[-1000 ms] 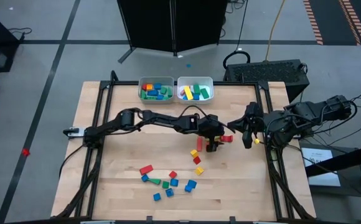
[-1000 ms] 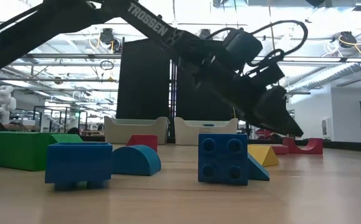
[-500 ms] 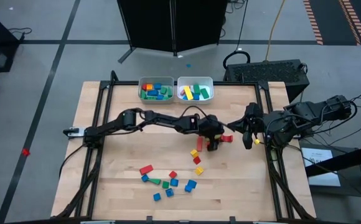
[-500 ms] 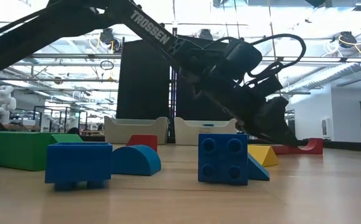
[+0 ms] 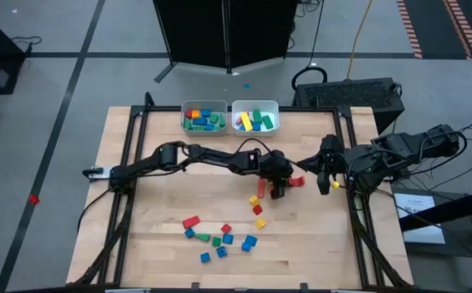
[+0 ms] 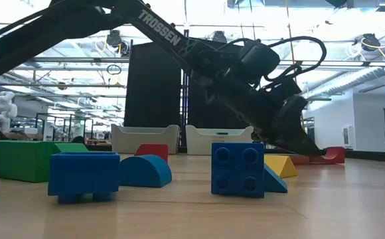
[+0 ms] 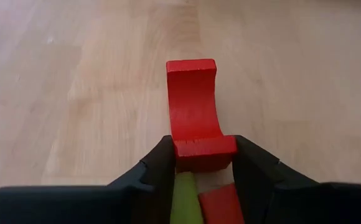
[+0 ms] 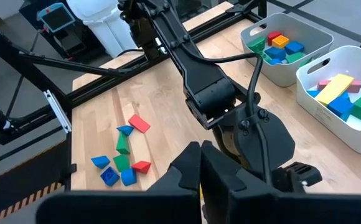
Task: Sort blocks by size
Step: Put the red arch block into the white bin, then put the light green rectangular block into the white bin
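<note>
A red arch block (image 7: 192,118) lies on the table right of centre; it also shows in the high view (image 5: 298,181) and the low view (image 6: 332,156). My left gripper (image 5: 280,189) reaches down to it and is shut on its near end. A green piece (image 7: 183,199) and another red piece (image 7: 221,205) show between the fingers, closer to the camera. My right gripper (image 5: 324,176) hovers just right of the red arch, shut and empty (image 8: 200,163). Several loose blocks (image 5: 220,236) lie near the table's front, and a few red and yellow ones (image 5: 258,203) lie beside my left gripper. My left gripper pinches the red arch's near end (image 7: 204,154) between its two fingers, one on each side face. The fingers slant down from the table's left and lie along the block. The block lies flat on the table, its curved hollow facing up.
Two pale bins stand at the far edge: the left bin (image 5: 203,118) and the right bin (image 5: 255,116), both holding coloured blocks. A blue studded brick (image 6: 237,169) and other blocks stand close to the low camera. A black frame rail (image 5: 354,203) runs along the table's right side.
My left gripper has gone down toward the table and the red arch block, its fingers now low at the block. The red arch has stayed on the table.
</note>
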You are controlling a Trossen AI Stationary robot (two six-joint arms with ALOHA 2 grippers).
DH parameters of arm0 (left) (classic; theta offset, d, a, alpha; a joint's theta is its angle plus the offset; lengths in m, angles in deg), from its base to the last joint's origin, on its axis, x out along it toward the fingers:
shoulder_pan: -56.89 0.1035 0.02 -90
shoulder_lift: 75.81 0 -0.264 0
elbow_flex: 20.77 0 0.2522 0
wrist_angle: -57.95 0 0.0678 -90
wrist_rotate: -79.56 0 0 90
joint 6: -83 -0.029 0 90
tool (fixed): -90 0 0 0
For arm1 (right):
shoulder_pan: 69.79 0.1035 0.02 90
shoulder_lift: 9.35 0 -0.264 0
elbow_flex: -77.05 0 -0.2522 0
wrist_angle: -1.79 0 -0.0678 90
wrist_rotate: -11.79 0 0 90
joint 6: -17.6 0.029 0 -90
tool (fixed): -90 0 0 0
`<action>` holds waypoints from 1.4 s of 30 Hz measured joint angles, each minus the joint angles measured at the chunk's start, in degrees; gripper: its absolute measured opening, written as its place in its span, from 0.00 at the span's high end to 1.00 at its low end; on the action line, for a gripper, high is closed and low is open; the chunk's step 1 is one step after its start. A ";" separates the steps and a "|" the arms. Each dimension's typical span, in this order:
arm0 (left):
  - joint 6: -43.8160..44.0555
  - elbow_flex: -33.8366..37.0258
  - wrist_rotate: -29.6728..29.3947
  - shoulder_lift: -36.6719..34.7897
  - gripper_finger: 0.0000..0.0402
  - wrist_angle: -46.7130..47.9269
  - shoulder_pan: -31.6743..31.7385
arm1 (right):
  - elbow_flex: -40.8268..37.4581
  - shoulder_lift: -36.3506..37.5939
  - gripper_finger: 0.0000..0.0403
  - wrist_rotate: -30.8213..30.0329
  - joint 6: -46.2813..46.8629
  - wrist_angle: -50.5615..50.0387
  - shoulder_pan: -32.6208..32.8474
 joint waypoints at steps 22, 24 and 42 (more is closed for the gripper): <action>8.28 -0.07 -21.32 -20.51 0.70 21.27 14.78 | 0.00 0.00 1.00 -0.11 -3.00 0.96 0.00; 8.30 -0.06 -19.96 -20.46 0.70 25.16 17.00 | 0.00 0.00 1.00 -0.11 -3.28 1.14 0.00; 3.76 -0.04 8.82 -19.48 0.33 25.91 20.75 | 0.00 0.00 1.00 -0.07 -2.82 1.27 0.00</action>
